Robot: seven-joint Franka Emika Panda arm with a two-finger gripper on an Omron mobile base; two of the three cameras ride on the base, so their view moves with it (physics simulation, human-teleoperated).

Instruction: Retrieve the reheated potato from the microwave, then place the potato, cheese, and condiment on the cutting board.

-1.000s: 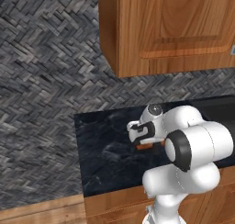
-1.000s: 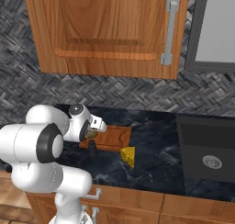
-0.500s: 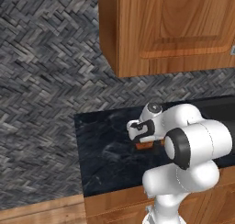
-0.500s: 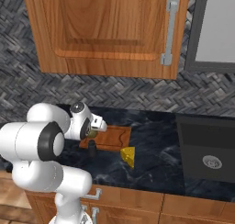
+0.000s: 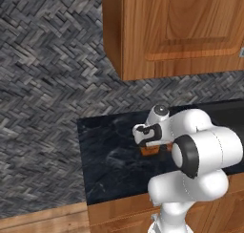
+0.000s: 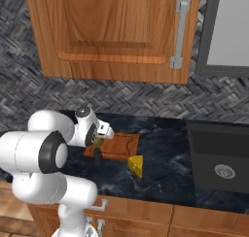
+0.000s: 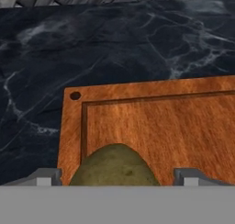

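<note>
I see the potato [image 7: 114, 165] as a dull olive-green lump with a slightly mottled skin, sitting between the two finger tips of my gripper [image 7: 117, 177], which is open around it on the cutting board [image 7: 156, 122]. In the hand view the potato lies over the board's near part, close to its left rim, with the small round hole at the board's far left corner. The board is orange-brown wood with a groove running inside its raised rim, and its surface beyond the potato is bare grain. In the right base view the gripper [image 6: 98, 136] sits at the left end of the cutting board [image 6: 119, 144], which lies on the dark marbled worktop [image 6: 160, 177] toward its back, below the wooden wall cabinet [image 6: 112, 32]. The condiment [image 6: 97, 157], a small dark bottle, stands upright just off the board's front left corner. The cheese [image 6: 136, 165], a yellow wedge, rests near the board's front right corner, apart from it. A dark sink [image 6: 219, 163] is set into the worktop's right end. From the left base view, my own arm covers most of the board [image 5: 150, 150].
</note>
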